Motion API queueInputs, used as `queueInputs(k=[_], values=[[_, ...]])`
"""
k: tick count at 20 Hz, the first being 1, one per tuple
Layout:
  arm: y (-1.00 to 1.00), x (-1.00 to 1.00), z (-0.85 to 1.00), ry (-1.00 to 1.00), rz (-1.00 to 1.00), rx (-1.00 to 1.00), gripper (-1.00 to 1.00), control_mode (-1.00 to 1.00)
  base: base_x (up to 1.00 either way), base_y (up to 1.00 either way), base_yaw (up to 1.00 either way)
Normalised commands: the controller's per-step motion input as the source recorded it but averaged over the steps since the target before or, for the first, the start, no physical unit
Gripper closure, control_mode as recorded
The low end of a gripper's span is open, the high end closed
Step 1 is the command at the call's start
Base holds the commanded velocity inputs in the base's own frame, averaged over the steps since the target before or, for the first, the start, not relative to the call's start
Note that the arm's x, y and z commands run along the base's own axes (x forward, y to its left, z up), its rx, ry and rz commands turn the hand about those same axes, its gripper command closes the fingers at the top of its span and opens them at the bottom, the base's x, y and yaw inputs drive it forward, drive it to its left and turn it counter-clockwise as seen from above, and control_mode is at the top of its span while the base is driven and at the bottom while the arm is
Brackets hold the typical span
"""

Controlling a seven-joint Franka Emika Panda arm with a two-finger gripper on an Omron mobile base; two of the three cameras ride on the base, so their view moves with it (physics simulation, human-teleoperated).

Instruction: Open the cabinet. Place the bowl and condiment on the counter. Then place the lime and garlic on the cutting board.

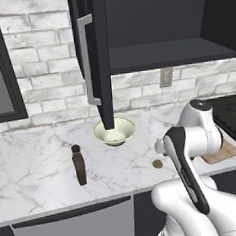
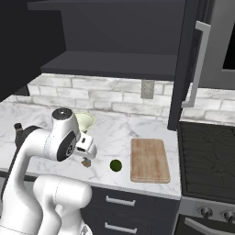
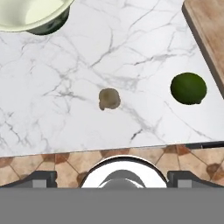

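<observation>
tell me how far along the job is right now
Done: the cabinet stands open, and the bowl and the condiment bottle sit on the marble counter. In hand: nothing; the open hand hangs above the garlic. Left: the garlic and the lime both lie on the counter beside the cutting board, which holds nothing.

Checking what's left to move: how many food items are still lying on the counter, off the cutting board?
2. The garlic sits mid-counter near the front edge; the lime lies beside the cutting board, not on it.
</observation>
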Motion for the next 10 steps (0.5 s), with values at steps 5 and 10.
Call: queueInputs(k=[5,10], values=[[0.0,0.2,-0.25,0.0,0.01,0.0,-1.0,-1.0,0.0,0.0,0.0],[0.0,0.16,-0.18,0.0,0.01,-0.01,-1.0,-1.0,0.0,0.0,0.0]])
